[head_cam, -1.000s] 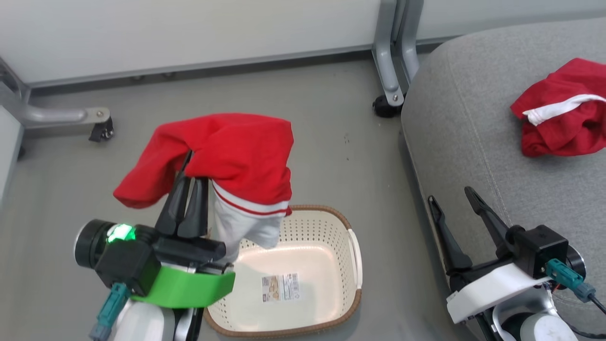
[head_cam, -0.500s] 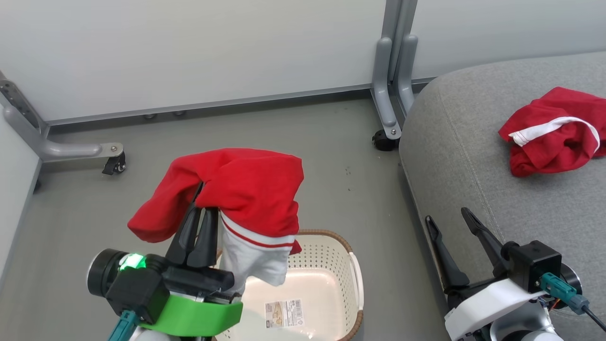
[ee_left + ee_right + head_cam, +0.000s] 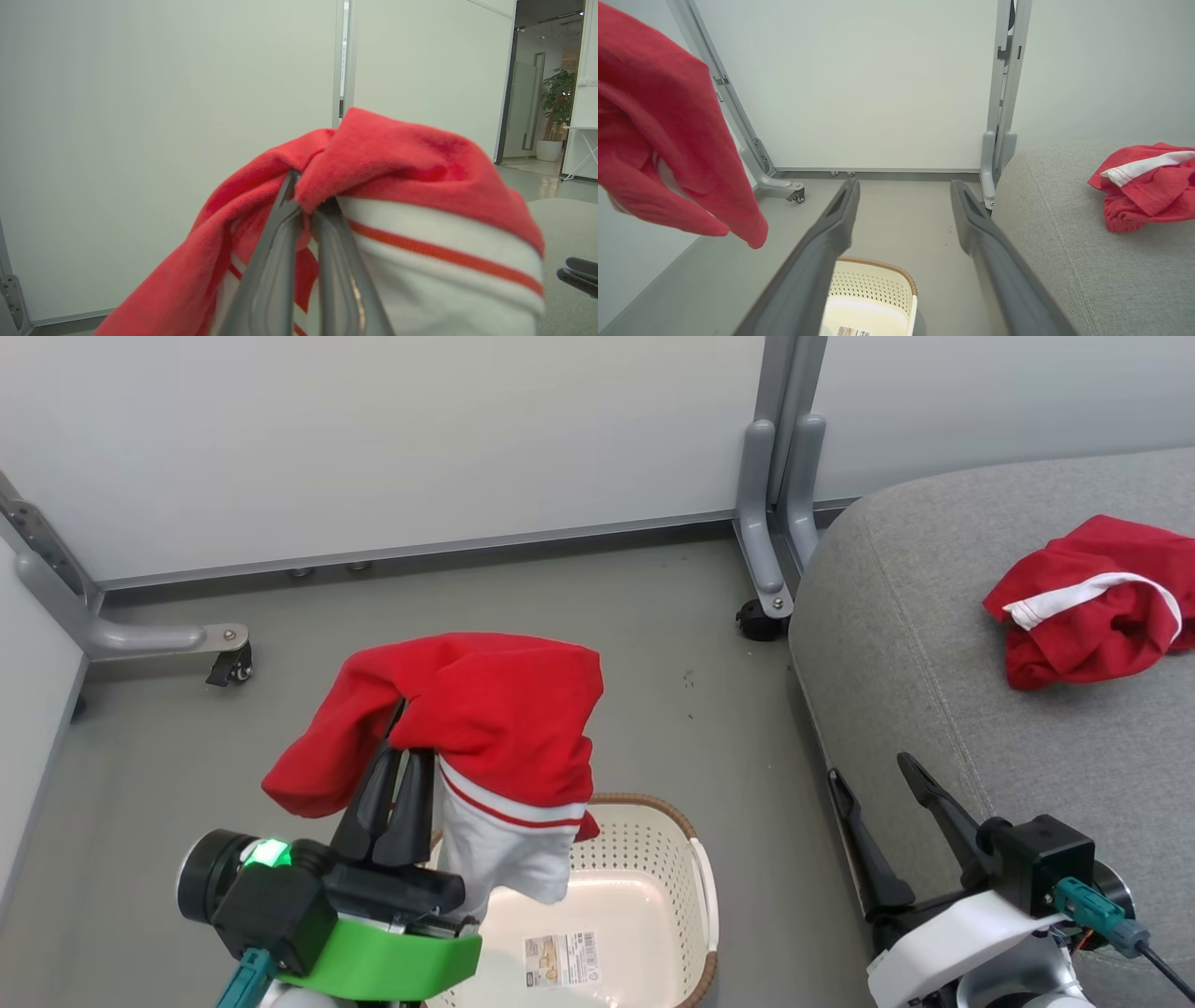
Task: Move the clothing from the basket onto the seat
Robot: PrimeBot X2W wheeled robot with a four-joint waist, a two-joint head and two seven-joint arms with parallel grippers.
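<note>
The clothing (image 3: 504,709) drapes over clenched left jaws, seemingly above the basket (image 3: 644,845); right jaws gape.

This looks like an office or test bay rather than a home. Plain white partition panels (image 3: 373,448) stand on grey metal posts (image 3: 782,476) with castors (image 3: 231,666), boxing in a smooth grey floor (image 3: 607,616). A grey seat (image 3: 934,691) sits against them. Past the panels, the left wrist view shows a doorway (image 3: 525,112), a potted plant (image 3: 558,100) and a white table (image 3: 579,127).
</note>
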